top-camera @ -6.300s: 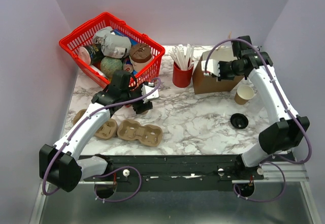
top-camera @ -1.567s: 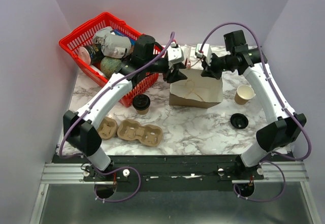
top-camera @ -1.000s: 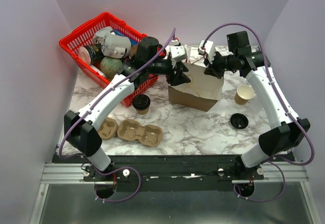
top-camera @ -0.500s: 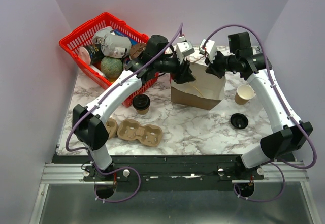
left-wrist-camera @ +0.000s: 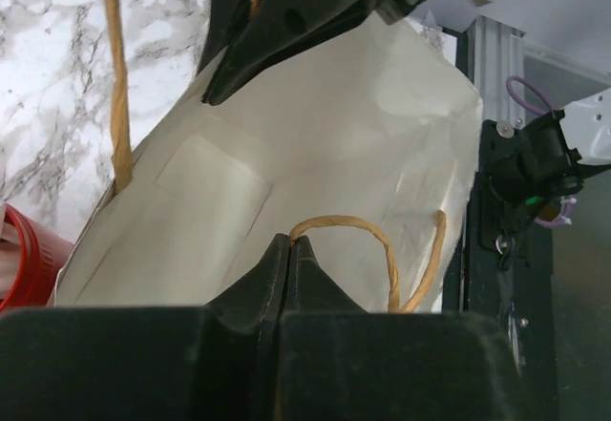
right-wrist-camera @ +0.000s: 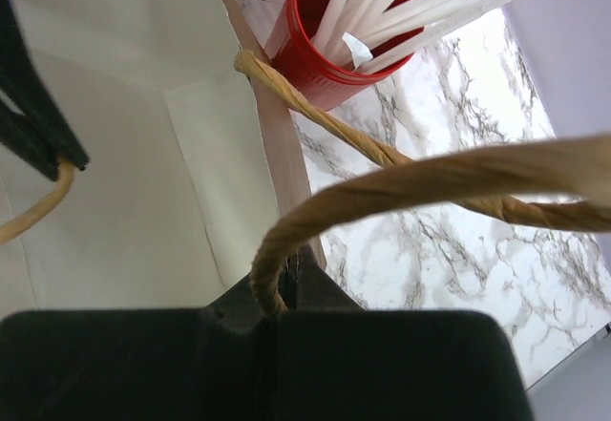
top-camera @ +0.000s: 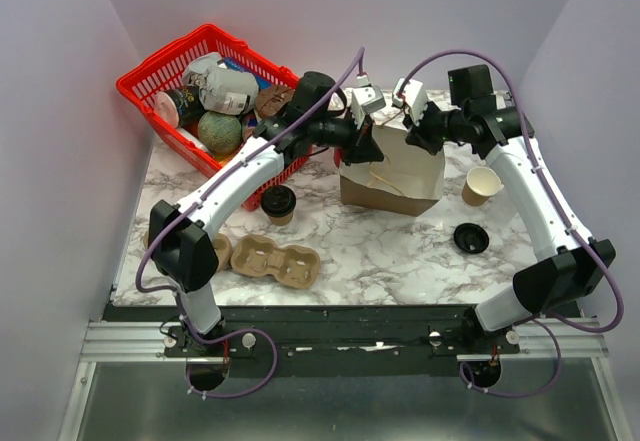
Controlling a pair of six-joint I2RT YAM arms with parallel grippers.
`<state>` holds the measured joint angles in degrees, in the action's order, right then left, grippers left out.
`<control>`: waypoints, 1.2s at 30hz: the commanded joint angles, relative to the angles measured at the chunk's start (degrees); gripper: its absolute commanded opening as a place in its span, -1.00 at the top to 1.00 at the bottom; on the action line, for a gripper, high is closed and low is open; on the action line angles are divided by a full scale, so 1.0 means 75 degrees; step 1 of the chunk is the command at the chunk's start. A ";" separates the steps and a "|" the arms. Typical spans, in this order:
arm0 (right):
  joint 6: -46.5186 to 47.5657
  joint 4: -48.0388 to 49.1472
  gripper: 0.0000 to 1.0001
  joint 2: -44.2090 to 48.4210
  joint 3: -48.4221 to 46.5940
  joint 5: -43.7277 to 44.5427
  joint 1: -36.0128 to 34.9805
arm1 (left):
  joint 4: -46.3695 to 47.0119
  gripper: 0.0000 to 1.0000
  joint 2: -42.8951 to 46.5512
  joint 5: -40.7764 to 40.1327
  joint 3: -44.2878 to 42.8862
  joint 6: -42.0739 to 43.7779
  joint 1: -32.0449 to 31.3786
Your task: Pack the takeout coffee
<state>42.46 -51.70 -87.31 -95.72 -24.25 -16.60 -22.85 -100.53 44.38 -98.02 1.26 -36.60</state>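
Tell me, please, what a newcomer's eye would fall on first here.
The brown bag stands at the middle back, with the left gripper and right gripper each shut on a twine handle. Next comes the full red basket at back left, and the coffee standing alone in front of it.

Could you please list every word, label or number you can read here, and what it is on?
None can be read.
The packages in the red basket seem to carry labels, too small and blurred to read.
The paper bag and red cup show no print.
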 commanded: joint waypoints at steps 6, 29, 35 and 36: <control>-0.0551 0.0764 0.99 0.0250 0.0341 0.1018 -0.0072 | 0.0551 1.00 0.1249 0.0388 0.0576 -0.0414 -0.0077; -0.1184 0.0941 0.99 0.0121 0.0364 0.1499 -0.0072 | 0.1734 0.32 0.3326 -0.0550 0.4620 0.1813 -0.1061; -0.1126 0.0964 0.99 0.0227 0.0446 0.1534 -0.0072 | 0.0942 0.13 0.3267 -0.0562 0.4187 0.2373 -0.1085; -0.1114 0.0976 0.99 0.0262 0.0470 0.1546 -0.0072 | 0.0671 0.10 0.3302 -0.0550 0.4082 0.2549 -0.1073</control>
<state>34.50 -46.26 -87.31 -93.01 -14.24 -16.91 -13.13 -77.67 41.10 -63.79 14.94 -44.38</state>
